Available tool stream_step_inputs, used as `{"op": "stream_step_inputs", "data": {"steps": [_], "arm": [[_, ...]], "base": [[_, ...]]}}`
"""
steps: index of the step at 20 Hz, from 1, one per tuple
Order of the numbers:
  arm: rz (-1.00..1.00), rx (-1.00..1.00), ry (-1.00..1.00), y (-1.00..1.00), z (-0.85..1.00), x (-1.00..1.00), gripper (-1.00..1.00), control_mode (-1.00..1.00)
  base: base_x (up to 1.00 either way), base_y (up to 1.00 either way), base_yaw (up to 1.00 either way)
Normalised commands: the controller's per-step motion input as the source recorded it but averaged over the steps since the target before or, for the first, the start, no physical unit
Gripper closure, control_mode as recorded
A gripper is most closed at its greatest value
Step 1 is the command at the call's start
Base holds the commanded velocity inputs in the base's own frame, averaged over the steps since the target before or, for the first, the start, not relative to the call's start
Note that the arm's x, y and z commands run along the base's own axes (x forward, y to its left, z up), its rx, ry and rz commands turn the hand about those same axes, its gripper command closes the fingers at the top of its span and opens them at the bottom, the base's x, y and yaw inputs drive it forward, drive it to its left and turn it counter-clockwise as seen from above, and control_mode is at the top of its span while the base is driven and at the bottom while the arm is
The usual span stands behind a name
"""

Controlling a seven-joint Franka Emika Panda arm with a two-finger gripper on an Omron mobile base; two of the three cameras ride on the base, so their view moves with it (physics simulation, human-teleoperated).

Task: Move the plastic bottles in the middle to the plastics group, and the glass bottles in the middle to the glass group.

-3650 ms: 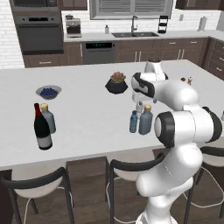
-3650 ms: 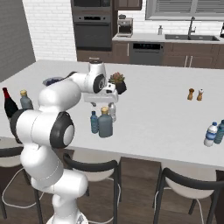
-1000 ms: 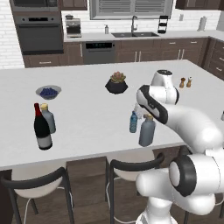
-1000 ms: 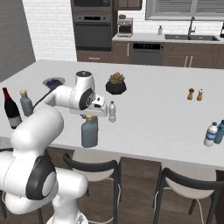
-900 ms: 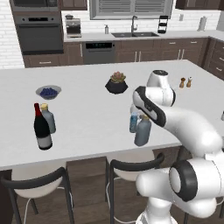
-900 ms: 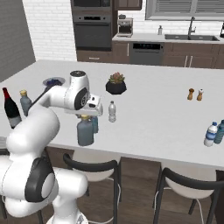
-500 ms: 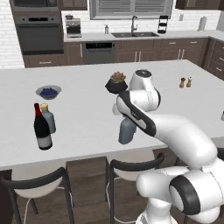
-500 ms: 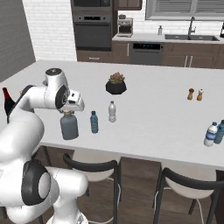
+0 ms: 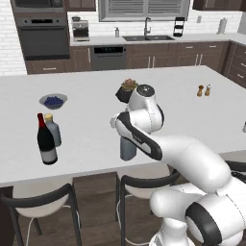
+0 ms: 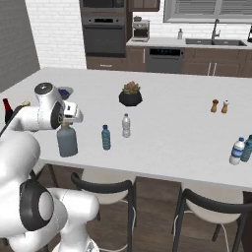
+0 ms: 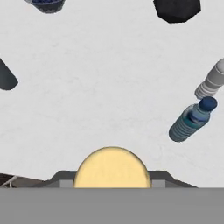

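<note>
Near the tabletop's (image 10: 162, 147) front edge, the gripper (image 10: 66, 122) holds the glass bottle (image 10: 67, 140) tight by its yellow cap; it is probably heavy, smooth and breakable.

A potted plant (image 10: 131, 94), salt and pepper shakers (image 10: 220, 106), and a blueberry bowl (image 9: 53, 101) sit on the counter (image 10: 172, 128).

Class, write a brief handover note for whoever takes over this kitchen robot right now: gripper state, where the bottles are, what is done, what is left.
Gripper: shut on the yellow-capped glass bottle, gripped at the neck, near the counter's front edge.
Glass group: wine bottle and a shorter yellow-capped bottle stand together at the counter's left end.
Middle: small blue plastic bottle and a clear bottle stand upright, side by side.
Plastics group: two bottles at the far right.
Done: glass bottle gripped.
Left: set it by the wine bottle, then take the middle bottles right.
</note>
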Motion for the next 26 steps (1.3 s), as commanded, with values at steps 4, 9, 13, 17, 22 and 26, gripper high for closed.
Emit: {"op": "stream_step_inputs", "data": {"steps": [4, 9, 13, 17, 22, 26], "arm": [[0.01, 0.0, -0.03, 0.57, 0.0, 0.56, 1.0, -1.0], [0.0, 0.0, 0.0, 0.41, 0.0, 0.7, 1.0, -1.0], [0.0, 0.0, 0.03, 0.1, -0.05, 0.55, 1.0, -1.0], [0.0, 0.01, 0.0, 0.0, -0.08, 0.2, 1.0, -1.0], [0.0, 0.02, 0.0, 0.0, -0.05, 0.02, 1.0, -1.0], [0.02, 0.0, 0.0, 0.21, -0.03, 0.0, 1.0, -1.0]], "base": [[0.0, 0.0, 0.0], [0.0, 0.0, 0.0], [0.0, 0.0, 0.0], [0.0, 0.0, 0.0], [0.0, 0.0, 0.0], [0.0, 0.0, 0.0]]}}
